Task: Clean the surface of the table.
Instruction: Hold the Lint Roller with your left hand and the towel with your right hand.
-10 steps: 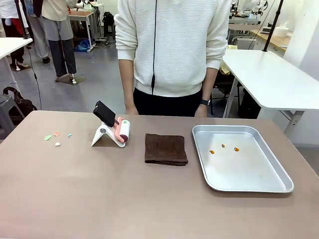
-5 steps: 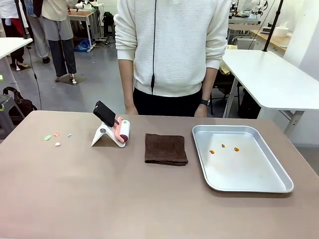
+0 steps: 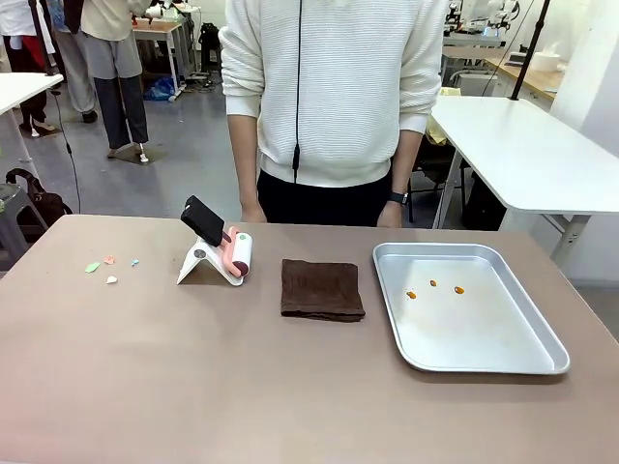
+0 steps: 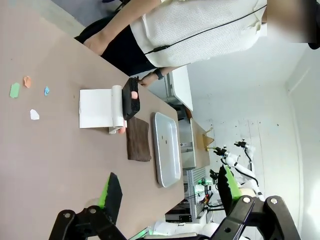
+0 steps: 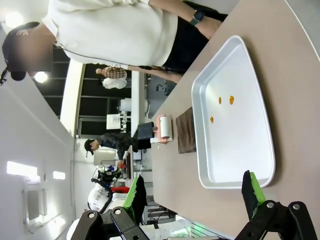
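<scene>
Fingers [image 4: 112, 194] wide apart, empty, on left gripper [image 4: 170, 187] and right gripper [image 5: 195, 190] | both hang above table [image 3: 193, 387], touching nothing.

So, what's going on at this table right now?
Nothing is being handled. The left gripper and the right gripper both hang open above the table. On it lie small coloured scraps, a lint roller on a white stand, a folded brown cloth and a metal tray holding a few orange bits. A person stands at the far side, arms down.
</scene>
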Controlling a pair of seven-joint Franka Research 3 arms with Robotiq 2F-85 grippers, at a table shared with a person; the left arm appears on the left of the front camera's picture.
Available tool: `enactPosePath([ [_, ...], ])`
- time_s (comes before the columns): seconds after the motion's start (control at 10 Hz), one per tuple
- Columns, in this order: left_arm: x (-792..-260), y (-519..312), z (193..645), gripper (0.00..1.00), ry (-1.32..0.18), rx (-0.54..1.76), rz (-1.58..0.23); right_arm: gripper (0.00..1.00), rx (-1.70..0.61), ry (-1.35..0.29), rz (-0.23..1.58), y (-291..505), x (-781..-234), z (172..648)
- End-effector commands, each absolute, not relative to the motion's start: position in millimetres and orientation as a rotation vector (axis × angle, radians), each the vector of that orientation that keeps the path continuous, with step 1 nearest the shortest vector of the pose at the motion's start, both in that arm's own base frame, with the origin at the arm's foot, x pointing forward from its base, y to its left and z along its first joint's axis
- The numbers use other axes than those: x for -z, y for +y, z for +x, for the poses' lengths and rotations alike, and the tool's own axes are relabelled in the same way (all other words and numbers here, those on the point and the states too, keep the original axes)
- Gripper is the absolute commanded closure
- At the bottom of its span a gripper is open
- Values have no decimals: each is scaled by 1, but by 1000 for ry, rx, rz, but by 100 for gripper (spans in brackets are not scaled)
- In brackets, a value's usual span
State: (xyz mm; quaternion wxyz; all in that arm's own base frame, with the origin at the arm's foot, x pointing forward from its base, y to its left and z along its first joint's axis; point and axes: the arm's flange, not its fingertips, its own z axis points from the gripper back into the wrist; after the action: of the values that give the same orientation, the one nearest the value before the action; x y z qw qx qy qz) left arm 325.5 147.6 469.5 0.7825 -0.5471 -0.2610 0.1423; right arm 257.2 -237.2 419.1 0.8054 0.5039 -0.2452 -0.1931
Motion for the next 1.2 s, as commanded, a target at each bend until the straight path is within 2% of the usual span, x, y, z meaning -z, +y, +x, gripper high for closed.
enactPosePath([
  [0.0, -478, 148, 330, 0, -557, -270, -1125, 0, 423, -559, 1020, -225, -425, 260],
  [0.2, -508, 146, 348, 0, -532, -190, -1049, 0, 282, -610, 957, -184, -448, 276],
  [0.5, -536, 118, 389, 0, -436, -76, -928, 0, 77, -579, 913, -103, -482, 318],
  [0.8, -545, 64, 435, 0, -337, -43, -775, 0, -94, -455, 836, 13, -497, 361],
  [1.1, -535, -4, 481, 0, -183, 35, -626, 0, -130, -360, 744, 116, -483, 380],
])
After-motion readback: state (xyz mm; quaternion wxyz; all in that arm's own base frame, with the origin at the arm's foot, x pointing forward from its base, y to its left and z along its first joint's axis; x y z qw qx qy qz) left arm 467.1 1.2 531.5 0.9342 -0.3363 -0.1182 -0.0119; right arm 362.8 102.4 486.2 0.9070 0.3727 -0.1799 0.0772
